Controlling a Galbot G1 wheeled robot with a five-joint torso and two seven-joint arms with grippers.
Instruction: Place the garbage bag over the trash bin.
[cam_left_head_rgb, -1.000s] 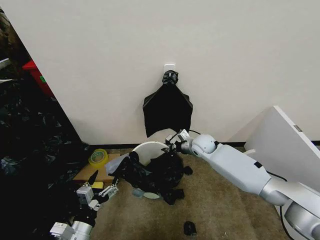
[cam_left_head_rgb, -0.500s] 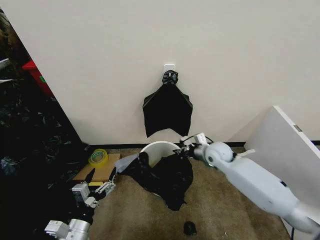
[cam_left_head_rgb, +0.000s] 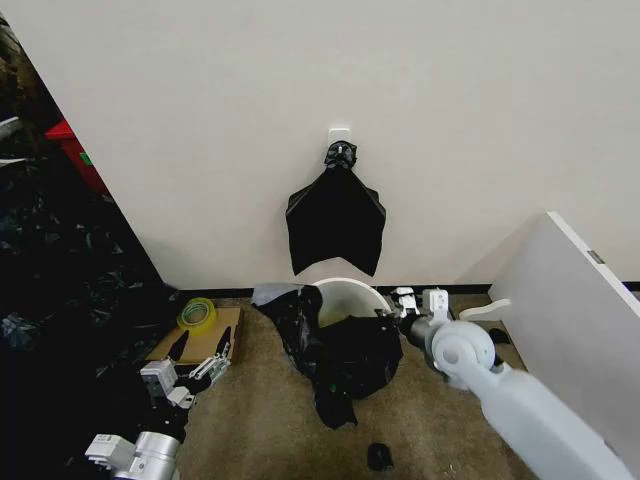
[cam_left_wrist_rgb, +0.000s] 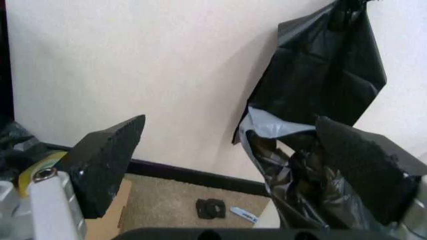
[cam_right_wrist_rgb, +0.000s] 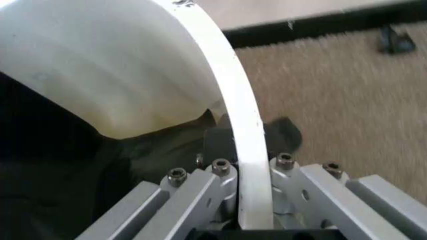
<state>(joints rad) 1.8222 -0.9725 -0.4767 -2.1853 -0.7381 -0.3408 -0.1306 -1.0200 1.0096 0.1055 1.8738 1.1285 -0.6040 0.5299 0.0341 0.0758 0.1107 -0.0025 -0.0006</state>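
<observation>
By wall: one trash bin, one garbage bag; right tool pinching bin rim, left tool spread.

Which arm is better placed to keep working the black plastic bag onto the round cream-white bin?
Right, probably. The right gripper is clamped on the round cream-white plastic bin's rim, beside the crinkled black plastic bag. The left gripper hangs open, apart from both.

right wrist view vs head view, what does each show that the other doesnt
Only the right wrist view shows the right gripper close up, its jaws shut on the rim of the trash bin.
Of the two, only the head view shows the left gripper, open and low beside the tape roll, and the knotted black bundle hanging on the wall.
Both show the bin, the garbage bag and the carpet.
</observation>
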